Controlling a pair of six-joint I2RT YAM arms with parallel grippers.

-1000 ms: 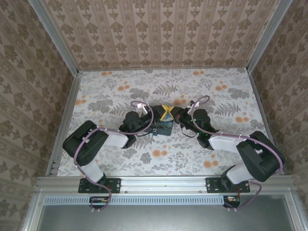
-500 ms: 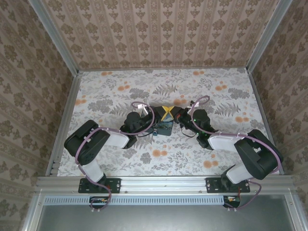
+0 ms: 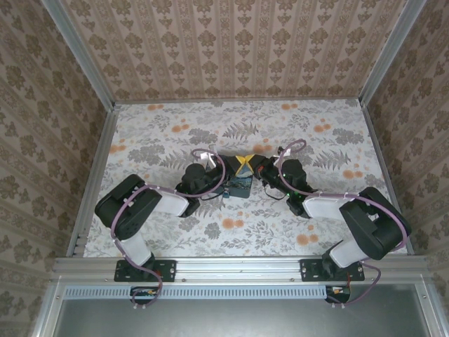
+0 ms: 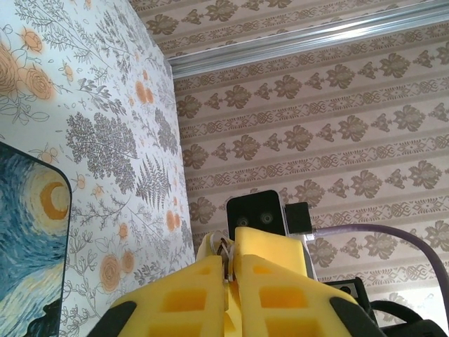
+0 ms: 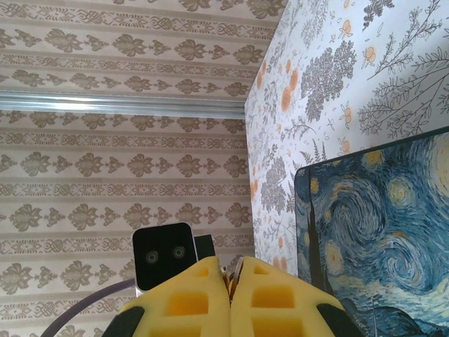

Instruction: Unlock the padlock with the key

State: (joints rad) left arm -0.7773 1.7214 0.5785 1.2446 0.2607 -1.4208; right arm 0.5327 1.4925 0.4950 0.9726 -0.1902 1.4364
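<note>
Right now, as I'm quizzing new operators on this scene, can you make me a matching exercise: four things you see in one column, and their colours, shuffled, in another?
Things:
1. painted box
2. table
3. cable
4. foam fingers

Colours:
A. plain yellow
B. blue swirls with yellow spots
C. purple
D. pale, with grey leaves and orange flowers

Pairs: 1-B, 2-D, 3-C, 4-A
</note>
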